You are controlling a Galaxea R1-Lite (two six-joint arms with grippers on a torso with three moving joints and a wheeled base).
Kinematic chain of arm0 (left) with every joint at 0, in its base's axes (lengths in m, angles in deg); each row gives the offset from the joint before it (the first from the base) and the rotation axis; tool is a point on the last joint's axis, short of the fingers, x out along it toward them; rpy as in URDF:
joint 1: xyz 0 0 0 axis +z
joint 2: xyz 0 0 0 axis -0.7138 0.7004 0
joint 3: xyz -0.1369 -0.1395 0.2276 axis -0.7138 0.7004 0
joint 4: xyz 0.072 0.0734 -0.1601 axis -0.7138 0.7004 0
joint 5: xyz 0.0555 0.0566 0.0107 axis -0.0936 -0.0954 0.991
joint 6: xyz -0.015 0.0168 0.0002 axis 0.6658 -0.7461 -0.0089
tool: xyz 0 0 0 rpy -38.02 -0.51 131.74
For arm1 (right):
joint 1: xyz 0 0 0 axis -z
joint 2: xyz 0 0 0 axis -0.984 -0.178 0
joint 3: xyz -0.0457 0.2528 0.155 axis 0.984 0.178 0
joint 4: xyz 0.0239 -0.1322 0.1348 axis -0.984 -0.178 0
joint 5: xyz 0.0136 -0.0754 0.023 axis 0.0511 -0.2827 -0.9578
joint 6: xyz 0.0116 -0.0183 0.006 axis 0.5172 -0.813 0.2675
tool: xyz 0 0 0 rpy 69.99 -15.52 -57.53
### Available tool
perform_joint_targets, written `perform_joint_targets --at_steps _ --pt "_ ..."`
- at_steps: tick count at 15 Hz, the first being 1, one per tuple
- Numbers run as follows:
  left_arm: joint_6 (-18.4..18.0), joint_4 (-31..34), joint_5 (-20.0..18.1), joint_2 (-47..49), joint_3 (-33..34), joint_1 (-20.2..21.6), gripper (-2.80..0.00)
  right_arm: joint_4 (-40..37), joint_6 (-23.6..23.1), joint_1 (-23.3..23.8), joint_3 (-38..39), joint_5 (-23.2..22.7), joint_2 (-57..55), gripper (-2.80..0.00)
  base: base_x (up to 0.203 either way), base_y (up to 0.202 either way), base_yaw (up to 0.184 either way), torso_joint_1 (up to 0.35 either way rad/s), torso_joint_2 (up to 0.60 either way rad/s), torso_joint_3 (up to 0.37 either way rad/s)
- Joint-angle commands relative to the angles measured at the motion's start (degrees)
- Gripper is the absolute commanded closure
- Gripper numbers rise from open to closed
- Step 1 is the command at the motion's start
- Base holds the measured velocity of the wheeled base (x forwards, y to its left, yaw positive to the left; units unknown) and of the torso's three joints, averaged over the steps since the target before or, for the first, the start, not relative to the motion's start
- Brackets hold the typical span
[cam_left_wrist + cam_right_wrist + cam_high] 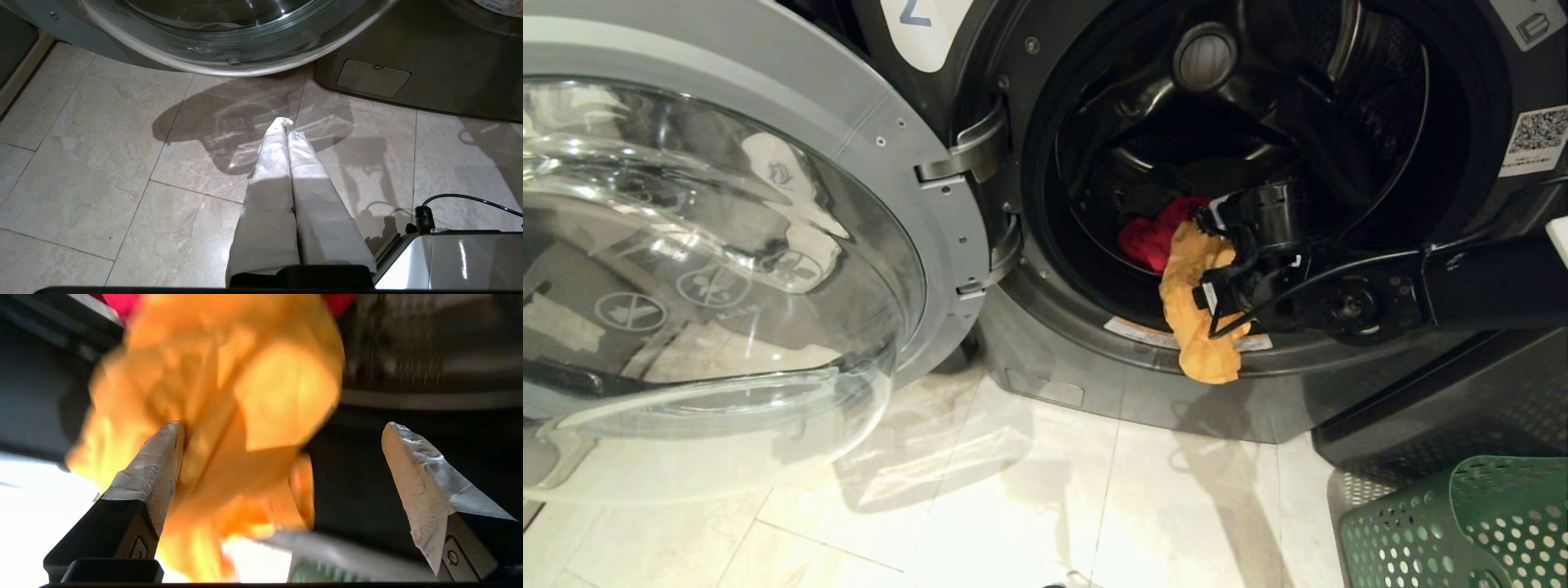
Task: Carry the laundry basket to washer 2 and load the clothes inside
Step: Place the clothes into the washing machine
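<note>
Midway through loading washer 2: right gripper at the drum mouth, spread wide, gripping nothing; orange garment draped against one finger, red garment just beyond; laundry basket below.

Partial "2" on white label of washer 2, QR sticker unreadable

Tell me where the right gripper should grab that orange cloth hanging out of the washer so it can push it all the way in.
Probably the hanging tail of the orange cloth, draped over the door lip of washer 2 toward the floor. The open right gripper could come from the front and slightly below, pinch that loose bunched end, then lift it over the lip toward the red garment in the drum.
</note>
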Motion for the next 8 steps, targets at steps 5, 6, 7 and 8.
perform_joint_targets --at_steps 5,6,7,8 --pt "-0.01 0.00 0.00 0.09 0.00 -0.03 0.00 -21.22 12.83 -0.41 -7.01 -3.65 1.47 -2.80 0.000 0.000 0.000 0.000 0.00 0.000" --pt "-0.01 0.00 0.00 0.09 0.00 -0.03 0.00 -21.32 13.33 -0.86 -6.93 -3.71 1.37 -2.80 0.000 0.000 0.000 0.000 0.00 0.000" --pt "-0.01 0.00 0.00 0.09 0.00 -0.03 0.00 -21.40 13.45 -1.13 -6.93 -3.72 1.35 -2.80 0.000 0.000 0.000 0.000 0.00 0.000" --pt "-0.01 0.00 0.00 0.09 0.00 -0.03 0.00 -21.46 13.59 -1.28 -6.90 -4.44 1.57 -2.80 0.000 0.000 0.000 0.000 0.00 0.000"
